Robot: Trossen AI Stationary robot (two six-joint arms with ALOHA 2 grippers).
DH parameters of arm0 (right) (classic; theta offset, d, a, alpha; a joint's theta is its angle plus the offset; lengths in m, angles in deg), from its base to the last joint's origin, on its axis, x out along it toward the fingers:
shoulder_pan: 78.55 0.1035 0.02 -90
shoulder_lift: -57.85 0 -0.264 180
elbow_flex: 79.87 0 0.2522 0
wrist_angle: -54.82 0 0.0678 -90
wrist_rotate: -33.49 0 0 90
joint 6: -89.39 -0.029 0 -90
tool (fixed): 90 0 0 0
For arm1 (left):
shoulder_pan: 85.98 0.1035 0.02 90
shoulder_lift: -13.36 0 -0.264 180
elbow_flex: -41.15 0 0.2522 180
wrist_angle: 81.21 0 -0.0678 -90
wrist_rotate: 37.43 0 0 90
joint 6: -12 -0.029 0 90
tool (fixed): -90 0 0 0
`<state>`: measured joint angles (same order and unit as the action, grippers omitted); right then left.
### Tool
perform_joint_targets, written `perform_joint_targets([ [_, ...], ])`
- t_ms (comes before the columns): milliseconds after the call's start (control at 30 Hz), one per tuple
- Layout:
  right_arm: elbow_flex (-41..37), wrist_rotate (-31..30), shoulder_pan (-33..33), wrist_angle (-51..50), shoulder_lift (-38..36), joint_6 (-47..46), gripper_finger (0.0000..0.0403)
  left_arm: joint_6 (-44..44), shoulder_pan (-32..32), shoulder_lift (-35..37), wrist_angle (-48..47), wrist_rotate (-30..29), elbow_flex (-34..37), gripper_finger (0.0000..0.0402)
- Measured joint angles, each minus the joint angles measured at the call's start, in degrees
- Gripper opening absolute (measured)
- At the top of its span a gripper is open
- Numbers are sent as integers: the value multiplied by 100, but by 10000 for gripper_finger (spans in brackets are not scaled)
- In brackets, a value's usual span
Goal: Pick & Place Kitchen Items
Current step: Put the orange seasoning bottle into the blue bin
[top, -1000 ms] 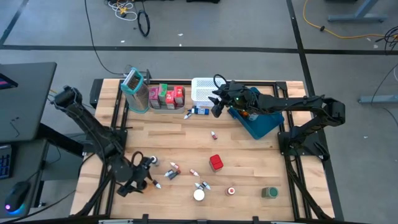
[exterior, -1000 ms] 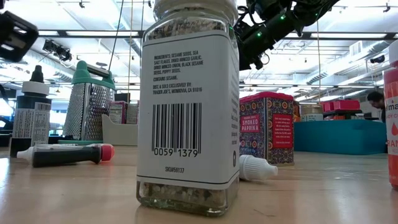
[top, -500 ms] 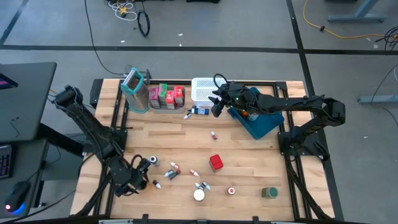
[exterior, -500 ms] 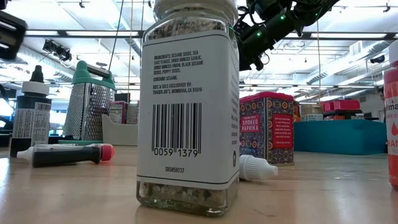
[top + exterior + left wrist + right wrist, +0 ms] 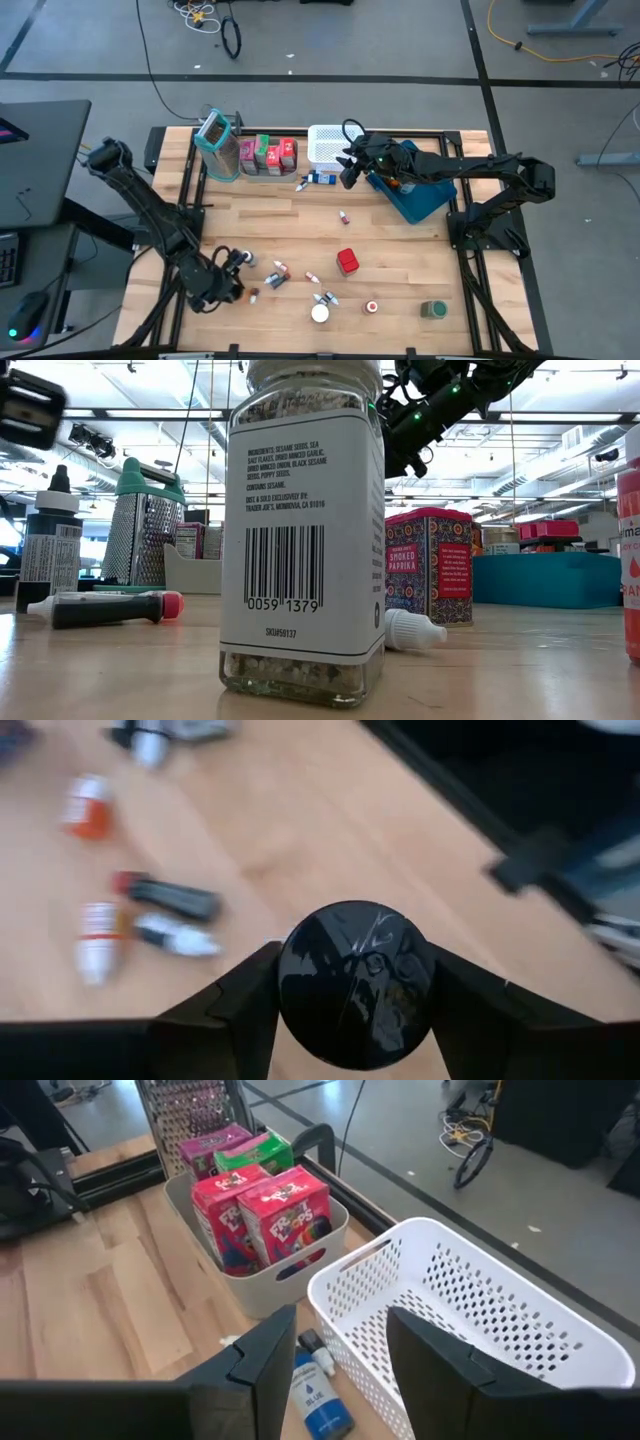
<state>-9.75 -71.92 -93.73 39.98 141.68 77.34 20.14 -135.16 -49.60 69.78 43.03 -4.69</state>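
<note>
The left claw is clamped on a black round lid, one finger on each side, and in the high view it hangs low over the near-left part of the counter, a position that suits lifting one item clear of the scatter. Beside it lie small tubes and bottles; the left wrist view shows five, though its blur makes the count uncertain. Farther along the near edge stand one white-lidded seasoning jar, one small red-ringed cap and one green-lidded jar, with one red smoked-paprika tin and one tiny bottle toward the middle. The right claw is parted and empty, poised over the far edge above one blue-labelled bottle, apparently waiting there. Just beyond stand the white mesh basket, which looks empty, and a pale bin holding four cartons upright: three pink or red and one green. One metal grater stands at the far-left corner, and one blue tray sits under the right arm.
</note>
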Motion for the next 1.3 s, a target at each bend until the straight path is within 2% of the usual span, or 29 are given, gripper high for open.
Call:
perform_joint_targets([
  [133,0,181,47,2,0,-54,169,-681,236,0,98,-36,-160,215],
  [367,0,1565,324,348,2,858,169,-2213,808,0,224,-275,-692,220],
  [500,0,2591,666,615,2,1458,169,-2565,1332,0,296,-644,-907,220],
  [600,0,2937,1046,612,2,1907,169,-2574,1792,0,565,-1036,-975,221],
  [700,0,2718,1537,702,54,2105,169,-2657,2249,0,799,-867,-975,223],
  [833,-2,1637,2129,1111,211,2138,174,-2657,2778,-139,1298,-282,-975,223],
  [1000,-2,581,2454,1503,501,2341,214,-2598,3229,-478,1909,-330,-977,223],
  [1133,-2,297,2479,1577,733,2044,263,-2380,3469,-829,2278,-322,-973,223],
  [1300,-7,505,2460,1459,954,2005,315,-2352,3606,-1128,2753,-638,-962,224],
])
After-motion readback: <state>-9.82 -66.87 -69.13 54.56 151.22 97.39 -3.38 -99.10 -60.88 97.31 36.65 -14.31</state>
